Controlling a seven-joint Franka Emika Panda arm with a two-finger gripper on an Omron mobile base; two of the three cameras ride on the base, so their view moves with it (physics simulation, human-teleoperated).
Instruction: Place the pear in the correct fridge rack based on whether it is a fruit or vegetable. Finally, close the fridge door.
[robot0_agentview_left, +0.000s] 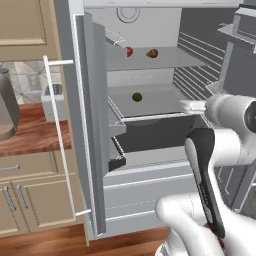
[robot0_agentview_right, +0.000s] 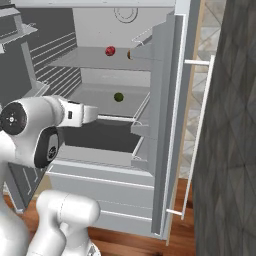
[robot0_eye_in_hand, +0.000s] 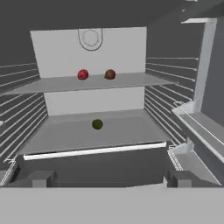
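**Pear on the upper fridge rack, fingers spread and empty**

Nearest, the gripper (robot0_eye_in_hand: 111, 180) faces into the open fridge, its fingertips (robot0_eye_in_hand: 40, 178) spread wide apart with nothing between them. Beyond them runs the white front rim of the lower shelf (robot0_eye_in_hand: 94, 151); a small dark-green ball (robot0_eye_in_hand: 97, 124) lies near that shelf's middle. Farther back and higher, the fridge rack (robot0_eye_in_hand: 131, 80) carries two fruits toward its rear edge: a small red fruit (robot0_eye_in_hand: 82, 75) and, just to its right, apart from it, the pear (robot0_eye_in_hand: 110, 74). The fridge door (robot0_agentview_left: 92, 125) stands open.
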